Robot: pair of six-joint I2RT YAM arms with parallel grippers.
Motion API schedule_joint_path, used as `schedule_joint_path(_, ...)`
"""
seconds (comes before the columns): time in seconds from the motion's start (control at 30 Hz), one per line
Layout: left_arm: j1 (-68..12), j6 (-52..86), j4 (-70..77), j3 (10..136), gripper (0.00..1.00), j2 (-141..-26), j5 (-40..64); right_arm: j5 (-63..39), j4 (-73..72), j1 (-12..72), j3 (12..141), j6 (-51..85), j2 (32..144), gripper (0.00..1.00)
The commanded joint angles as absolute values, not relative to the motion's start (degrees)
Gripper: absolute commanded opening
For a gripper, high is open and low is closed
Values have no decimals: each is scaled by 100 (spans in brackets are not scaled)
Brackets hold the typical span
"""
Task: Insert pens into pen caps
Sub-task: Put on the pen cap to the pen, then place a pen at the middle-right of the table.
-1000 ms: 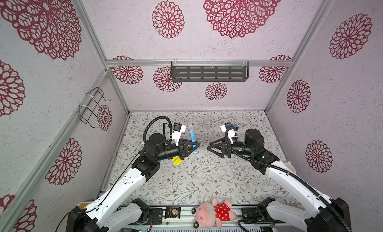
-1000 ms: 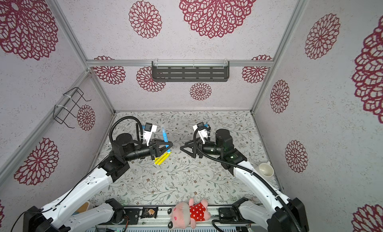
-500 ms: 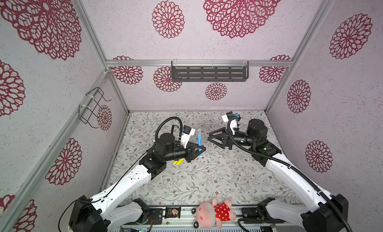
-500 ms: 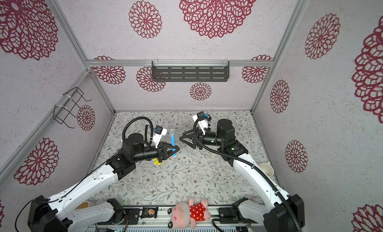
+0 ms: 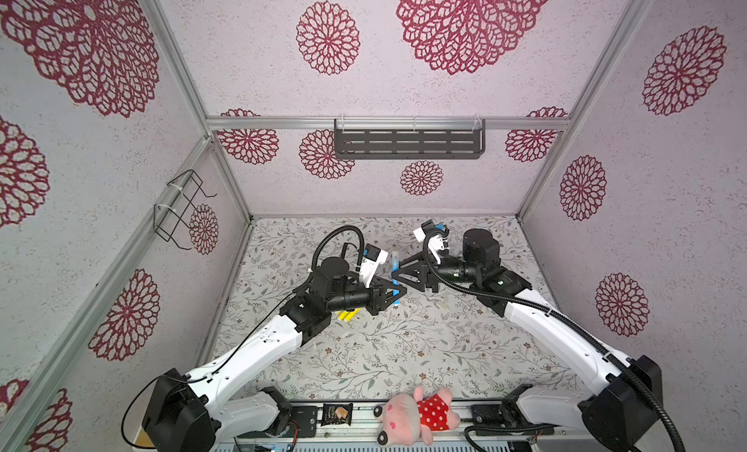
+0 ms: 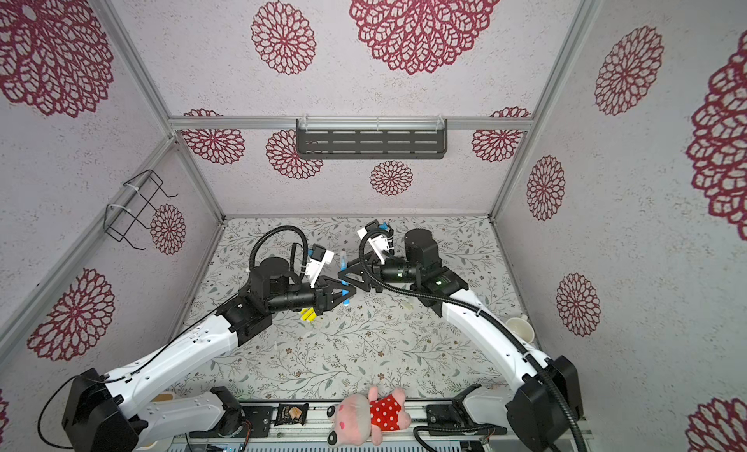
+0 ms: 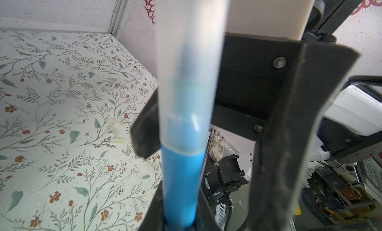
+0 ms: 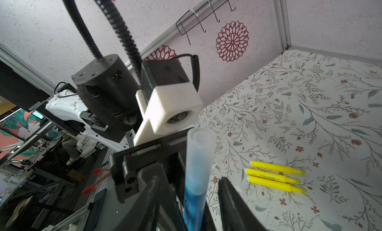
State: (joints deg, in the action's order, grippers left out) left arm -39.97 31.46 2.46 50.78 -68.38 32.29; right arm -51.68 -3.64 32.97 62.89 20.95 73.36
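Squarely above the middle of the table (image 5: 404, 349), the blue pen (image 7: 182, 178) stands upright with a whitish cap (image 7: 186, 64) over its upper end.

The left pincer (image 5: 399, 294), reaching in from the 7 o'clock side, is clamped tight on the pen's lower barrel. The right pincer (image 5: 394, 275), coming from the 4 o'clock side, stands partly open with one finger on each side of the pen, level with the cap's lower edge; the right wrist view shows a gap between finger and pen. Three yellow pens (image 8: 275, 176) lie side by side on the table, tips bare, at 7 o'clock of the blue pen and partly under the left arm in both top views. Three loose caps (image 7: 114, 129) lie close together at about 4 o'clock of it. A plush pig (image 5: 416, 413) lies at the table's 6 o'clock edge.
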Motion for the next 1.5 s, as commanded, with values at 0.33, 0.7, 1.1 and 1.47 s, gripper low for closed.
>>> schedule_joint_path(0.33,-4047,3098,298,5290,0,-7051,3177,-5045,-715,3423,6321,2098,7331,0)
schedule_joint_path(0.7,-4043,2948,-43,5128,58,-6820,2606,-4215,139,3177,6603,1825,7205,0)
schedule_joint_path(1.1,-4023,2848,-763,4859,60,-6291,1047,-705,3407,2710,8461,976,8188,0)
schedule_joint_path(1.47,-4000,2953,-808,4693,60,-6333,584,765,4675,2323,9406,903,9648,0)
